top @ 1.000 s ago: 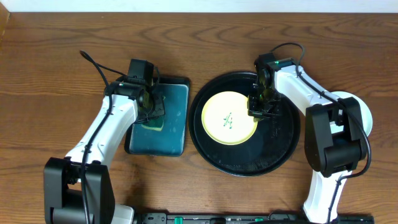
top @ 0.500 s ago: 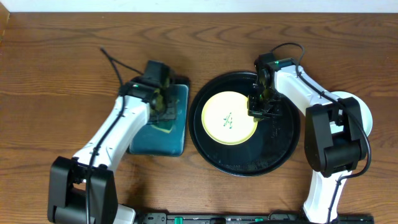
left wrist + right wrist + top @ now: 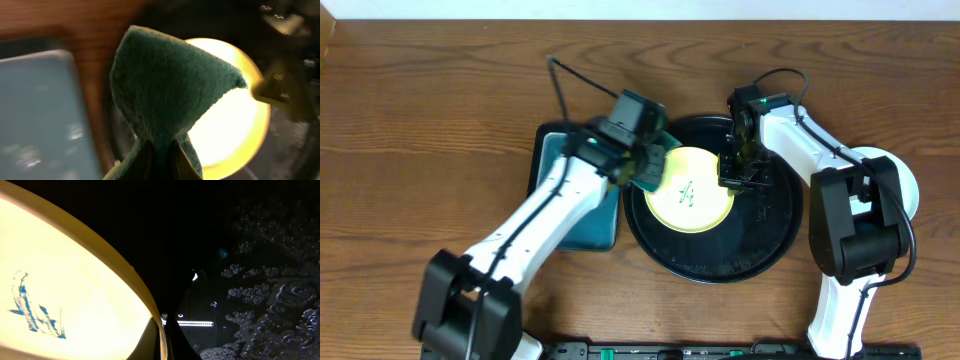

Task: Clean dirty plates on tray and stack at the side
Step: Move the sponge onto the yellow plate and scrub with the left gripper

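- My left pincer (image 3: pixel 161 159) grips the green sponge (image 3: pixel 170 85) over the left edge of the yellow plate (image 3: pixel 692 192).
- My right pincer (image 3: pixel 162 337) pinches its right rim on the black tray (image 3: pixel 720 268).

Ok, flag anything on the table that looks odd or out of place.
Only the yellow plate in the black tray: a scribble marks its centre, not yet wiped. The sponge hangs over its left edge in the left gripper. Nothing looks spilled or broken.

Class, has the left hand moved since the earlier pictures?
Yes: the left hand, holding the sponge, moved right, off the teal tray toward the yellow plate.
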